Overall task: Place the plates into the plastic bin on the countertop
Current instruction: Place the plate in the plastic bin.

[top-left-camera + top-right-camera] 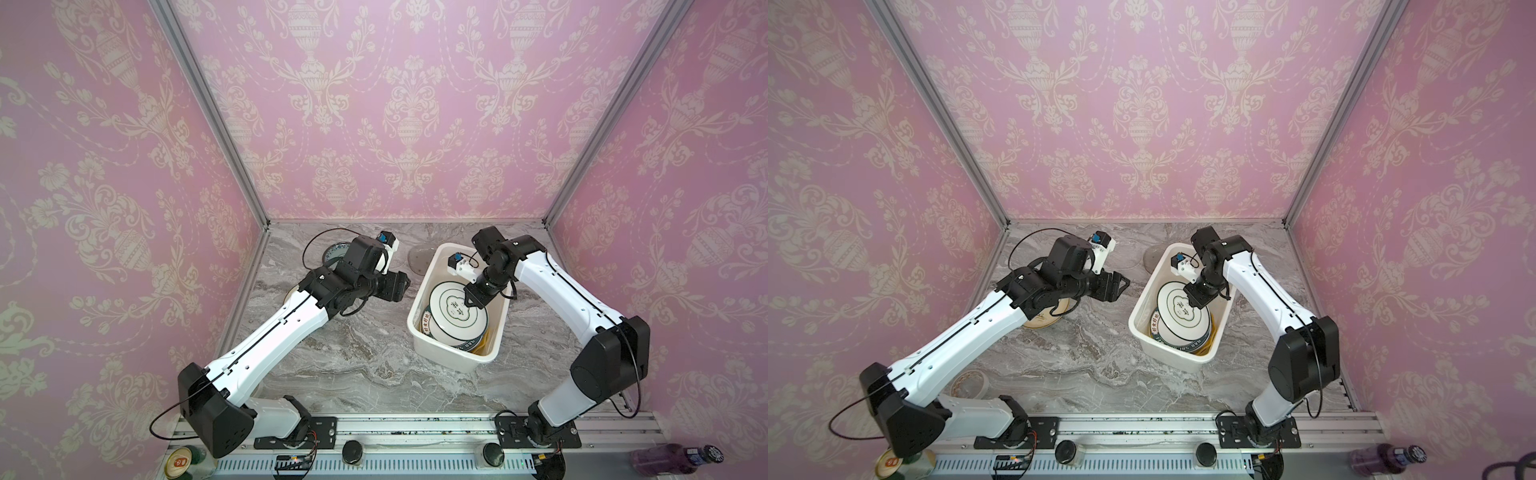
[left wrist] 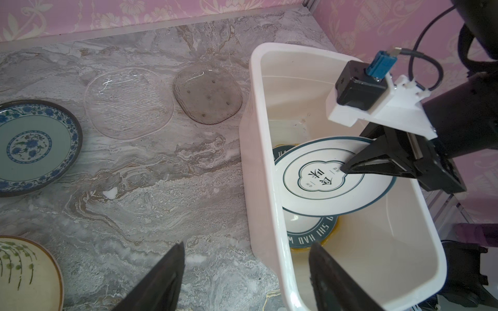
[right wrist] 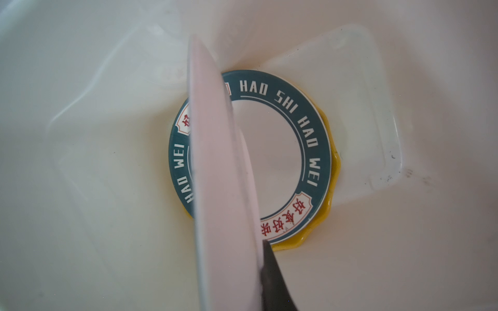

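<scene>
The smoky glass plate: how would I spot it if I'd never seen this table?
Find the white plastic bin on the grey marble countertop. Just outside its far end lie two see-through plates. The smoky glass plate is the one next to the bin, brownish-grey with rounded corners, while the clear glass plate beyond it has no colour.

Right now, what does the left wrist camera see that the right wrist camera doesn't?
Only the left wrist view: the grey marble countertop with a teal patterned plate, a clear glass plate, a smoky glass plate and a cream floral plate. Only the right wrist view: red characters on the teal-rimmed lettered plate. Both: the white plastic bin, that lettered plate, and the white dark-rimmed plate gripped by the right end effector.
</scene>
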